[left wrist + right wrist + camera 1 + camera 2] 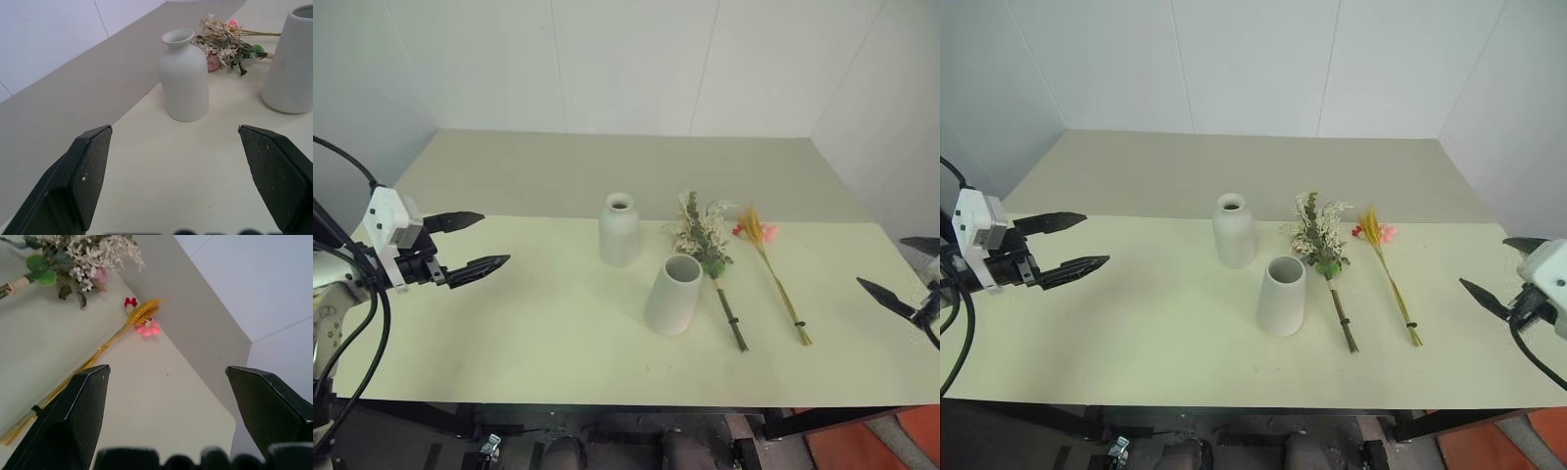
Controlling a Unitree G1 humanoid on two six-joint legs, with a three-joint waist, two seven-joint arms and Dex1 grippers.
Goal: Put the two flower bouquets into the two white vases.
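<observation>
Bouquets lie flat on the surface [509,333], neither yet in a vase. Left eye view: the bushy bouquet [707,245] lies just right of the wide-mouthed vase [674,294]; the slim grass spray [771,269] lies further right. Both long axes run heads away, stem ends toward the robot. The narrow-necked vase [620,229] stands behind and left. The left hand [478,242] hovers well left, jaws apart, empty. Right eye view: the right hand [1492,274] hovers at the right edge, jaws spread, empty, nearer the spray. Left wrist view: the open fingers [90,171] frame the narrow vase, with the bouquet heads beyond it. Right wrist view: the open fingers [73,421] look onto the spray's stem, which crosses diagonally. Judgement: the right arm suits the first pick, approaching leftward across the stem.
</observation>
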